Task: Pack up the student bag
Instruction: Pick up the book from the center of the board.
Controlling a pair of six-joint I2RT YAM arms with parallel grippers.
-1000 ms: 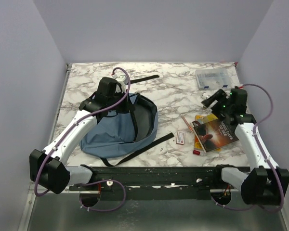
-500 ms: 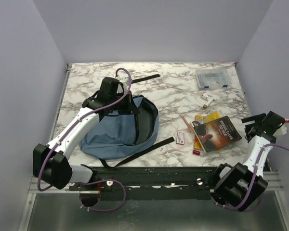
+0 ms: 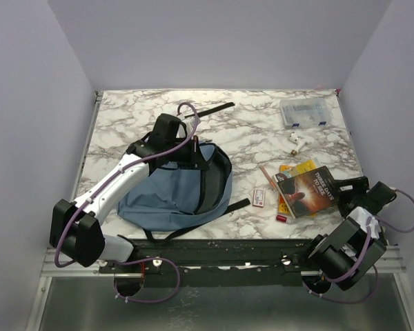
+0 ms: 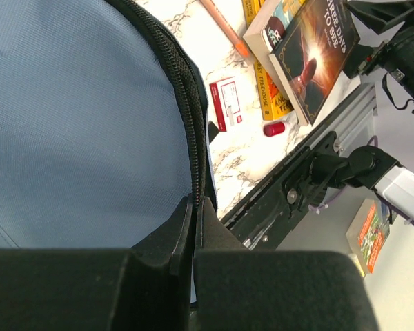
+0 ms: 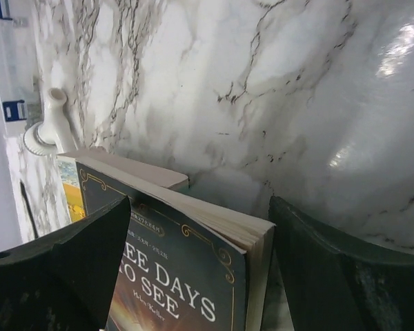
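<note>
I am pinching my left fingers (image 4: pixel 174 238) tight on the dark zippered rim of the student bag (image 3: pixel 167 196), and the zipper is running straight down into the slit between them. The bag is lying slumped on the left half of the marbled surface (image 3: pixel 241 131) with its mouth gaping toward the right. One black strap (image 3: pixel 208 110) is trailing toward the far edge, and a second strap (image 3: pixel 224 209) is stretching along the bag's near side.

I am holding my right fingers (image 5: pixel 65 272) spread wide and low at the near right of the surface. The corner of the paperback "Three Days to See" (image 3: pixel 310 192) is sitting in the gap between them; I cannot tell whether either finger is touching it. That paperback is resting on a yellow book (image 3: pixel 294 167).

Just left of the books, an orange pencil (image 3: pixel 268 178), a red-and-white card (image 3: pixel 259 198) and a small red cylinder (image 3: pixel 281 218) are lying on the marble. Farther back, a small white object (image 3: pixel 297 140) is lying near a clear plastic box (image 3: pixel 303 112).
</note>
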